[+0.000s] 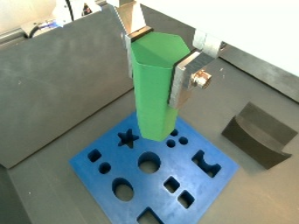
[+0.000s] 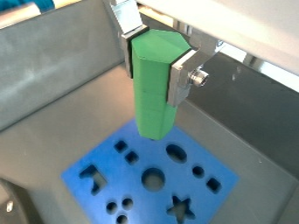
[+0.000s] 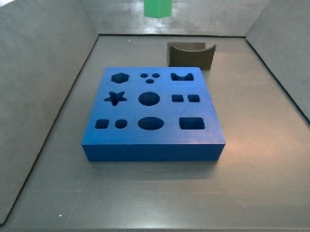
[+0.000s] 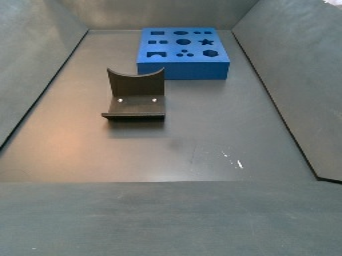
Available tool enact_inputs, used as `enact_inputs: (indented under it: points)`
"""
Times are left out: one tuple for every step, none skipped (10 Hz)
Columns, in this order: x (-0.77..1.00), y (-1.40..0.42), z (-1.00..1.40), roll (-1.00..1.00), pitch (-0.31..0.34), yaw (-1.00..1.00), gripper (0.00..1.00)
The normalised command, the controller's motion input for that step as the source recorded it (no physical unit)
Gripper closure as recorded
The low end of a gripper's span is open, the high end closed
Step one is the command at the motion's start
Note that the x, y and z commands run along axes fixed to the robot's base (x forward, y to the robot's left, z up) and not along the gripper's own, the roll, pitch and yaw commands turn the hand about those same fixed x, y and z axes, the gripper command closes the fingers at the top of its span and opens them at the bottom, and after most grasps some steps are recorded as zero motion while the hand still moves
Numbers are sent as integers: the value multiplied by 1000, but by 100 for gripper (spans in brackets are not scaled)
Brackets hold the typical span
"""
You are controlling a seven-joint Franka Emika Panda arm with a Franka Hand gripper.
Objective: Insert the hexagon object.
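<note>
My gripper [image 1: 156,70] is shut on the hexagon object [image 1: 152,101], a tall bright green peg. It holds the peg upright by its upper end, high above the blue block [image 1: 111,175]. Both wrist views show the silver fingers [image 2: 177,77] pressed on opposite sides of the peg [image 2: 152,109]. The block [image 2: 140,160] lies flat with several shaped holes, among them a star, circles and squares. In a side view only the peg's lower end [image 3: 158,7] shows, above the block's [image 3: 158,145] far edge. The gripper is out of view in the side view of the block [image 4: 187,68] from afar.
A dark grey curved piece [image 3: 190,54] stands on the floor beyond the block; it also shows in a wrist view [image 1: 260,133] and in a side view [image 4: 134,95]. Grey walls [image 3: 61,18] enclose the floor on all sides.
</note>
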Motion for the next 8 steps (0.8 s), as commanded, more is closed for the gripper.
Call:
enact_inputs:
  points:
    - [-720, 891, -1000, 3, -59, -23, 100]
    - [-703, 900, -1000, 0, -54, -26, 100]
    - [-677, 903, -1000, 0, -44, -26, 100]
    - [-737, 746, -1000, 0, -64, -143, 100]
    - [-671, 640, -1000, -9, -97, -209, 100]
    - [-469, 466, -889, -51, -141, -206, 100]
    - [0, 57, -620, -94, -51, -120, 100]
    - [180, 0, -246, -49, 0, -69, 100]
